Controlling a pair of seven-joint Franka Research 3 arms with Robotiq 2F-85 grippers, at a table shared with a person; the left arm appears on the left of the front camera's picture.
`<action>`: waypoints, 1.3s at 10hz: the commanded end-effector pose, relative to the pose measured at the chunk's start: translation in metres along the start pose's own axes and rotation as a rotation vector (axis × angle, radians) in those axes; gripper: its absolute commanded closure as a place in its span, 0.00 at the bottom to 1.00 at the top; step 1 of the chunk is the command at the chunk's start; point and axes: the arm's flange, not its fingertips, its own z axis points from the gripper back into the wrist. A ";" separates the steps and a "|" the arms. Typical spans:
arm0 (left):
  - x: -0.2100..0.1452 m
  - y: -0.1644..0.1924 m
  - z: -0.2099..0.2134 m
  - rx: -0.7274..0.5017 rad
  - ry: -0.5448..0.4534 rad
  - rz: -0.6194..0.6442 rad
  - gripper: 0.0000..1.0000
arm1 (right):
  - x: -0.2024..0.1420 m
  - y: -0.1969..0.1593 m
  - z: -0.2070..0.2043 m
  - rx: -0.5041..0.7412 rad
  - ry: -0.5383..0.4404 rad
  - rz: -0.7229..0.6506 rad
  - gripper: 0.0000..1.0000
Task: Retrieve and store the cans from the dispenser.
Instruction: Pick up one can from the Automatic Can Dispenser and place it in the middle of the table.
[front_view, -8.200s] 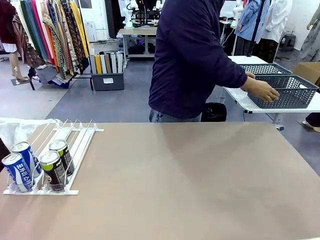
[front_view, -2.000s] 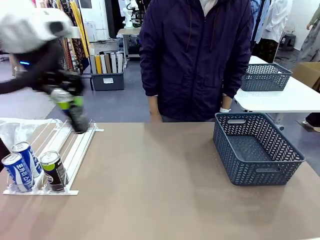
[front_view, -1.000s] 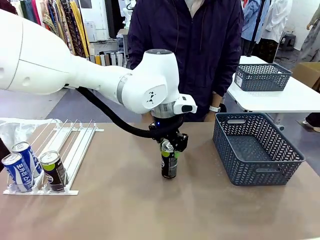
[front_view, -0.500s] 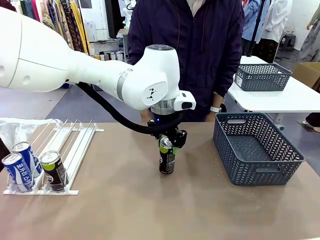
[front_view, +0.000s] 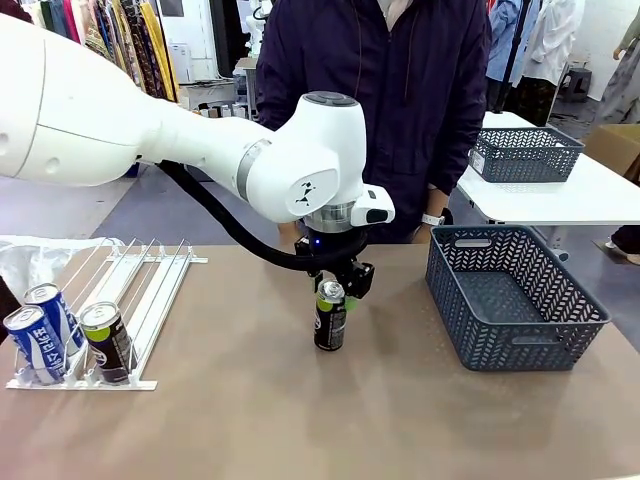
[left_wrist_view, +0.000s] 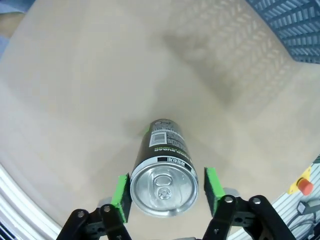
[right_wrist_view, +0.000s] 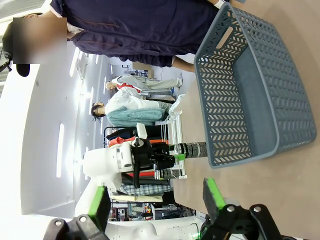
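Note:
A black can (front_view: 330, 322) with a green rim stands upright on the table's middle. My left gripper (front_view: 334, 291) hangs straight over its top. In the left wrist view the green pads (left_wrist_view: 212, 184) flank the can (left_wrist_view: 163, 172) with a thin gap, so my left gripper (left_wrist_view: 167, 189) is open. The white dispenser (front_view: 150, 290) lies at the left with two blue cans (front_view: 38, 338) and one black can (front_view: 108, 341) at its near end. My right gripper (right_wrist_view: 156, 202) is open and holds nothing; its view shows the black can (right_wrist_view: 193, 149) far off.
A dark grey mesh basket (front_view: 515, 300) sits on the table's right side, also in the right wrist view (right_wrist_view: 250, 95). A person in a dark jacket (front_view: 390, 110) stands at the far edge behind my left arm. A second basket (front_view: 525, 152) rests on a white side table.
My left gripper has widened its jaws off the black can, which now stands free on the table. The arm moved far to the right and down with the can.

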 end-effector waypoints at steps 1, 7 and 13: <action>-0.013 0.003 0.012 0.038 -0.037 0.014 0.00 | 0.000 0.003 0.001 0.006 -0.001 -0.004 0.00; -0.136 0.103 0.208 -0.237 -0.234 -0.011 0.00 | 0.000 0.003 0.001 0.006 -0.001 -0.004 0.00; -0.455 0.347 0.232 -0.891 -0.594 0.446 0.00 | 0.000 0.003 0.001 0.006 -0.001 -0.004 0.00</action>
